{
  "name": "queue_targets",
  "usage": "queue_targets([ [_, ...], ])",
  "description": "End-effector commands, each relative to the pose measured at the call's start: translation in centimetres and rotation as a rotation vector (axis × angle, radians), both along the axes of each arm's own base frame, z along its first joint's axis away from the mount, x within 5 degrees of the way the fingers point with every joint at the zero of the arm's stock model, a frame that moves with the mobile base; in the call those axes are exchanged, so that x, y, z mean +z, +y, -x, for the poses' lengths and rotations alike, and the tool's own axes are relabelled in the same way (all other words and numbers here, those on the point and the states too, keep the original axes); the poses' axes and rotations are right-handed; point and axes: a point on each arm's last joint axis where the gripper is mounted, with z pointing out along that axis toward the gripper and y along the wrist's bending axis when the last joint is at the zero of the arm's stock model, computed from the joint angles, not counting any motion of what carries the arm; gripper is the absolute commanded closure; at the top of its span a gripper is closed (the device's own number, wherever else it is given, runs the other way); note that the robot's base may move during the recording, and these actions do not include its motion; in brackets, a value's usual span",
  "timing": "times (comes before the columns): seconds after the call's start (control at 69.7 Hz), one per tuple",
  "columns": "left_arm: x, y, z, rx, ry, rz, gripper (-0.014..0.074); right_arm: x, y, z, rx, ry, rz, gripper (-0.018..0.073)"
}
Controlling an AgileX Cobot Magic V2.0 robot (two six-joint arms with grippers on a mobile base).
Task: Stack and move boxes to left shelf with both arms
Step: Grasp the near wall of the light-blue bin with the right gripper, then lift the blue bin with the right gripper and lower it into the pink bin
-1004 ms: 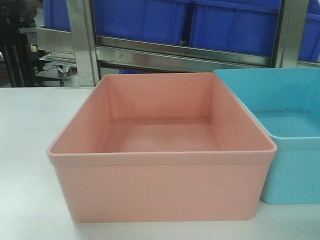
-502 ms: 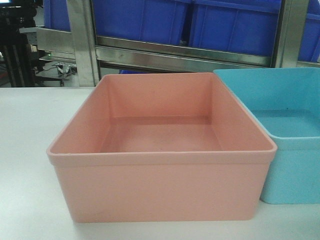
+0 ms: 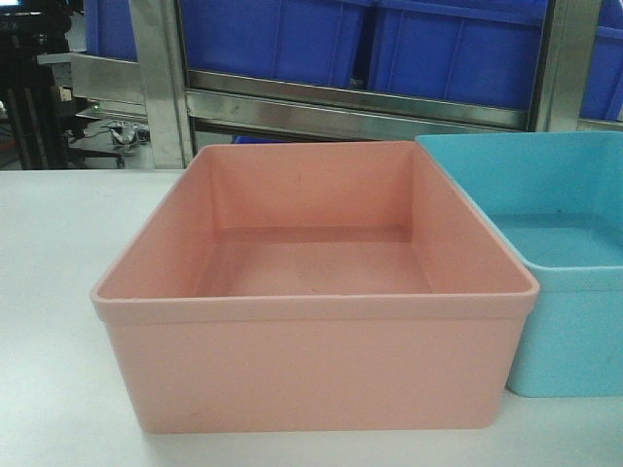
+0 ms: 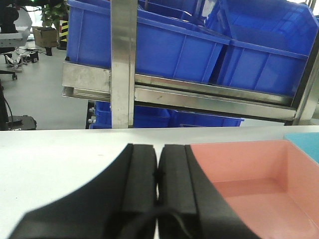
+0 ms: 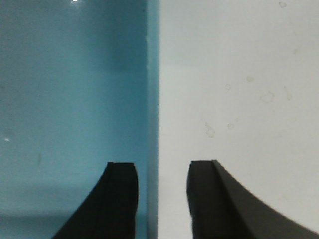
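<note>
- Here, the pink box (image 3: 313, 292) sits open side up on the white surface (image 3: 58, 292), with nothing inside it.
- The blue box (image 3: 569, 311) stands just to the right of the pink box, also open side up. Whether their rims touch is hard to tell.
- The left shelf (image 3: 341, 107) runs behind the pink box, with its steel front rail just above the box's far rim.
- Dark blue bins (image 3: 448, 49) rest on the rack, above and behind the pink box.
- The left claw (image 4: 158, 164) is held high at the pink box's left side, its black fingers (image 4: 142, 169) pressed together with nothing between them.
- The right claw (image 5: 160, 184) is spread and straddles one wall of the blue box. One finger is over the blue inside and the other over the surface. The pink box is out of that view, and the claw pinches nothing.
</note>
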Motion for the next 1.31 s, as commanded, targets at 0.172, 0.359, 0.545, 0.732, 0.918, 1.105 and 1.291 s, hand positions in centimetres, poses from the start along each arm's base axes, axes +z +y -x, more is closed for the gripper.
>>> queue_targets([
  [0.172,1.7,0.2,0.1,0.018,-0.106,0.029,0.0608,2.6,-0.2,0.0,-0.003,-0.077,0.014,0.041],
  [0.359,1.7,0.2,0.1,0.018,-0.106,0.029,0.0608,2.6,-0.2,0.2,-0.002,-0.055,0.007,0.051],
  [0.545,1.7,0.2,0.1,0.018,-0.106,0.029,0.0608,3.8,-0.2,0.5,0.001,-0.06,0.006,0.0511],
  [0.732,1.7,0.2,0.1,0.018,-0.106,0.029,0.0608,6.5,-0.6,0.8,-0.019,-0.109,-0.013,0.0511],
  [0.918,1.7,0.2,0.1,0.018,-0.106,0.029,0.0608,9.4,-0.8,1.4,-0.034,-0.158,-0.045,0.0511],
  [1.105,1.7,0.2,0.1,0.018,-0.106,0.029,0.0608,12.0,-0.4,1.7,-0.028,-0.214,-0.06,0.0509],
  [1.291,1.7,0.2,0.1,0.018,-0.106,0.029,0.0608,14.0,0.3,2.0,-0.04,-0.252,-0.133,0.0509],
])
